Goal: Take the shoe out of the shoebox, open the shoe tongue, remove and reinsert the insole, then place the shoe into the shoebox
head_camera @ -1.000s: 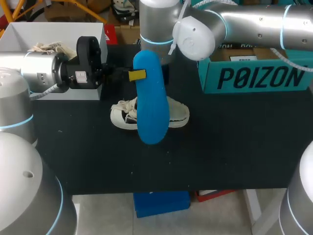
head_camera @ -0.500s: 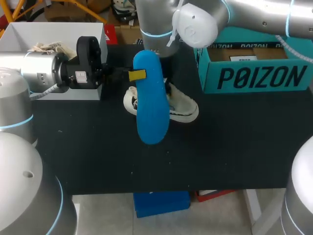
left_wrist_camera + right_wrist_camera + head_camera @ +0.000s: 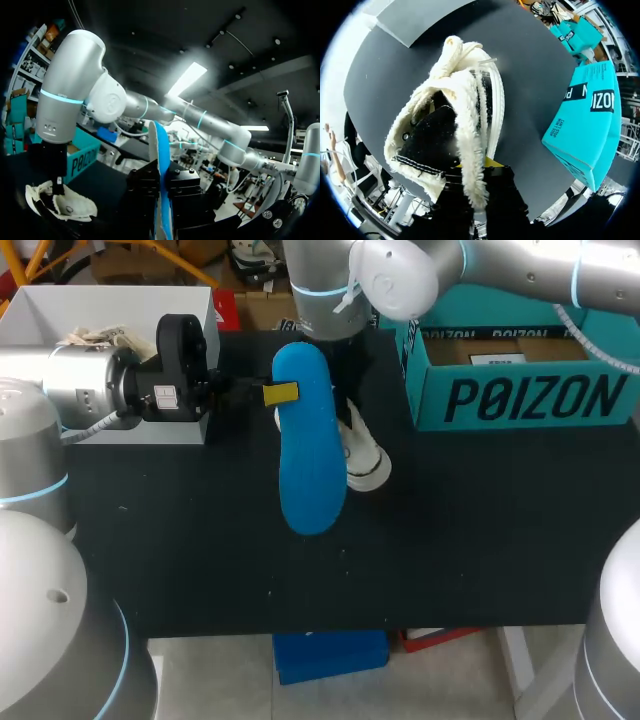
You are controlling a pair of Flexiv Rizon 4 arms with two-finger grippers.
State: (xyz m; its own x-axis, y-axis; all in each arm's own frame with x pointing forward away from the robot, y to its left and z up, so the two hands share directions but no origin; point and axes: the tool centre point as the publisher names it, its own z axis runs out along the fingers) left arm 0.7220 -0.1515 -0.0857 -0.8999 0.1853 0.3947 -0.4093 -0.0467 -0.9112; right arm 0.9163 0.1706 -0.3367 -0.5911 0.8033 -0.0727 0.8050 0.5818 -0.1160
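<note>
Blue foam, the one long flat insole [image 3: 310,455] looks light and bendy. The left claw [image 3: 288,393] pinches its edge, holding it upright. One cream fleece-lined shoe [image 3: 470,100] hangs ahead of the right claw [image 3: 476,175], which is clamped on its soft collar; the heel would likely give a firmer hold. One teal cardboard shoebox [image 3: 520,390] stands beside that claw.

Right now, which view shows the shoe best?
Right wrist view: the shoe fills it, fleecy collar and dark inside plain. Head view: the blue insole hides most of it. Left wrist view: small and distant.
</note>
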